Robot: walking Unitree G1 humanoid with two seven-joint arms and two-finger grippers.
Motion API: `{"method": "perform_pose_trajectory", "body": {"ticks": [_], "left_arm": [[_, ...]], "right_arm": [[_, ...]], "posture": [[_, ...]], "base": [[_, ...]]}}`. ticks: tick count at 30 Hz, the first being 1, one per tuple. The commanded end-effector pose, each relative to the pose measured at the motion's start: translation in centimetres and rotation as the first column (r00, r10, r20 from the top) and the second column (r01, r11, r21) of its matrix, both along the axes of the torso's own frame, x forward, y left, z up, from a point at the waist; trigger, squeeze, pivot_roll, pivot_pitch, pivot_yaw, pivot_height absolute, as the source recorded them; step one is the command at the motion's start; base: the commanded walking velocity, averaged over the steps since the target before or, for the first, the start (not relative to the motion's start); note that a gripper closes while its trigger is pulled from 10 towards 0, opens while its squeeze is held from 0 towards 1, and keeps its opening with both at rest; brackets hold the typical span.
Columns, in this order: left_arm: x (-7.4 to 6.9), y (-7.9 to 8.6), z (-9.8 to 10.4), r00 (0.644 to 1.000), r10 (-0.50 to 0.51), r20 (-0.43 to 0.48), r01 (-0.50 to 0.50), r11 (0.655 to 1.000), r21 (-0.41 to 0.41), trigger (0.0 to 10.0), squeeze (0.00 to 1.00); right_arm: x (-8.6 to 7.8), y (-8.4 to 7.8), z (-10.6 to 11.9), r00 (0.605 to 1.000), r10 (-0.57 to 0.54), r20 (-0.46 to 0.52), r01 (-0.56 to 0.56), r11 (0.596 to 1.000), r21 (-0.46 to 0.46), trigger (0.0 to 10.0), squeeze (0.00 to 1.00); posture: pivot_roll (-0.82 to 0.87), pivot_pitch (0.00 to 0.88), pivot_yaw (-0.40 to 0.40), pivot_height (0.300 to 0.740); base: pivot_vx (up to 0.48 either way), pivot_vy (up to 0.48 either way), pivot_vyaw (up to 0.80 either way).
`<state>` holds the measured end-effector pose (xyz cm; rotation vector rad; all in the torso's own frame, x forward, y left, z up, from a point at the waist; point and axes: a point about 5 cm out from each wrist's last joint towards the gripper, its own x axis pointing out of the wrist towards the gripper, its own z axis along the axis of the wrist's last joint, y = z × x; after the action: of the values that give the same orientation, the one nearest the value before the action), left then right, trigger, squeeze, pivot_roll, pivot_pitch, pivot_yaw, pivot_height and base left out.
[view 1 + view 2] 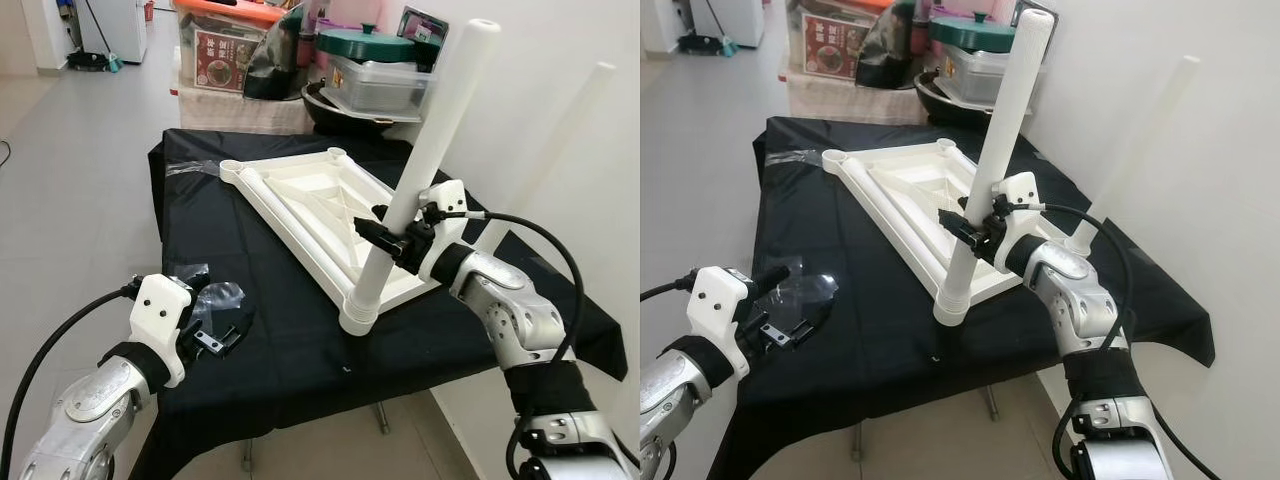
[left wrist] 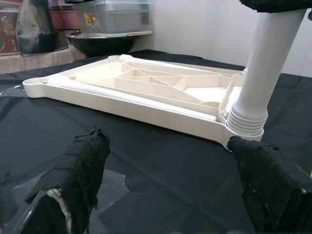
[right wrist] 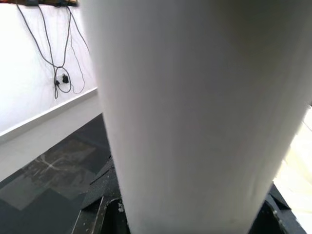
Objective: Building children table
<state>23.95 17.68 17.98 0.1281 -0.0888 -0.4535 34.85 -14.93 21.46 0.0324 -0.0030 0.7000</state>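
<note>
Leg one seated, not confirmed tight.
My right gripper [image 1: 392, 236] clamps the white leg [image 1: 420, 170], standing tilted in the near corner socket of the upturned tabletop [image 1: 300, 195]; another leg stands in the right corner socket, the two far sockets unfilled.

A black cloth [image 1: 300, 330] covers the work surface across the middle of the frame. On its lower left lies a crumpled clear plastic bag [image 1: 222, 300]. At the top, behind the cloth, sit a clear storage box with an orange lid [image 1: 225, 40], a green pot lid [image 1: 365, 44] on a clear container [image 1: 380, 88], and a dark bowl [image 1: 340, 110]. Grey floor tiles [image 1: 70, 170] fill the left side.
</note>
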Motion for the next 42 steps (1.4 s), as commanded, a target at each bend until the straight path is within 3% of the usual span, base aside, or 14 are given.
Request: {"method": "perform_pose_trajectory", "body": {"ticks": [1,17,18,20,25,28,33,34,35,36,37,38,39,42], "left_arm": [[0.0,-0.1,-0.2,1.000,0.006,-0.015,-0.007,1.000,-0.024,10.0,0.00],[0.4,0.2,-0.2,0.999,0.042,-0.007,-0.042,0.999,-0.027,10.0,0.00],[0.6,0.3,-0.1,0.998,0.060,-0.003,-0.060,0.998,-0.032,10.0,0.00],[0.8,0.3,-0.1,0.998,0.067,-0.004,-0.067,0.997,-0.035,10.0,0.00],[0.9,0.2,-0.1,0.998,0.068,-0.004,-0.068,0.997,-0.032,10.0,0.00],[1.1,0.3,0.0,0.997,0.080,-0.001,-0.080,0.997,-0.019,10.0,0.00],[1.2,0.4,-0.1,0.995,0.095,0.000,-0.095,0.995,-0.021,10.0,0.00],[1.2,0.4,-0.2,0.995,0.097,-0.001,-0.097,0.995,-0.022,10.0,0.00],[1.1,0.3,-0.3,0.995,0.099,-0.001,-0.099,0.995,-0.023,10.0,0.00],[1.1,0.3,-0.3,0.995,0.099,-0.001,-0.099,0.995,-0.023,10.0,0.00],[1.1,0.3,-0.3,0.995,0.100,-0.002,-0.100,0.995,-0.023,10.0,0.00],[1.1,0.3,-0.3,0.995,0.100,-0.002,-0.100,0.995,-0.023,10.0,0.00],[1.1,0.3,-0.3,0.995,0.101,-0.001,-0.101,0.995,-0.023,10.0,0.00],[1.4,0.3,0.0,0.995,0.097,0.006,-0.096,0.995,-0.034,10.0,0.00]], "right_arm": [[-0.6,0.9,-3.3,0.986,0.004,-0.166,-0.001,1.000,0.017,0.0,0.00],[-1.9,2.3,-5.9,0.954,-0.133,-0.270,0.145,0.989,0.023,0.0,0.00],[-0.9,1.1,-7.4,0.807,-0.434,-0.400,0.464,0.886,-0.024,0.0,0.00],[-0.8,0.8,-8.4,0.676,-0.556,-0.484,0.610,0.790,-0.056,0.0,0.00],[-0.9,1.1,-8.6,0.634,-0.583,-0.508,0.644,0.761,-0.070,0.0,0.00],[-1.1,1.1,-8.3,0.571,-0.665,-0.482,0.717,0.689,-0.101,0.0,0.00],[-1.4,2.2,-7.4,0.602,-0.673,-0.430,0.706,0.700,-0.108,0.0,0.00],[-1.5,2.9,-7.1,0.635,-0.648,-0.421,0.681,0.726,-0.090,0.0,0.00],[-1.5,4.2,-6.9,0.703,-0.564,-0.432,0.602,0.796,-0.060,0.0,0.00],[-1.5,4.2,-6.9,0.703,-0.564,-0.432,0.602,0.796,-0.060,0.0,0.00],[-1.5,5.1,-6.7,0.747,-0.499,-0.439,0.539,0.841,-0.038,0.0,0.00],[-1.5,5.1,-6.7,0.747,-0.499,-0.439,0.539,0.841,-0.038,0.0,0.00],[-1.2,5.4,-6.0,0.808,-0.437,-0.394,0.470,0.882,-0.015,0.0,0.00],[-0.2,4.8,-4.0,0.907,-0.302,-0.292,0.327,0.944,0.038,0.0,0.00]], "posture": [[0.15,0.000,-0.178,0.740],[0.13,0.000,-0.169,0.740],[0.13,0.000,-0.167,0.740],[0.13,0.000,-0.167,0.740],[0.13,0.000,-0.167,0.740],[0.13,0.000,-0.171,0.740],[0.13,0.000,-0.177,0.740],[0.13,0.000,-0.178,0.740],[0.14,0.000,-0.181,0.740],[0.14,0.000,-0.181,0.740],[0.14,0.000,-0.181,0.740],[0.14,0.000,-0.181,0.740],[0.14,0.000,-0.182,0.740],[0.14,0.000,-0.186,0.740]], "base": [[0.000,0.000,0.00],[0.000,0.000,0.00],[0.000,0.000,0.00],[0.000,0.000,0.00],[0.000,0.000,0.00],[0.000,0.000,0.00],[0.000,0.000,0.00],[0.000,0.000,0.00],[0.000,0.000,0.00],[0.000,0.000,0.00],[0.000,0.000,0.00],[0.000,0.000,0.00],[0.000,0.000,0.00],[0.000,0.000,0.00]]}}
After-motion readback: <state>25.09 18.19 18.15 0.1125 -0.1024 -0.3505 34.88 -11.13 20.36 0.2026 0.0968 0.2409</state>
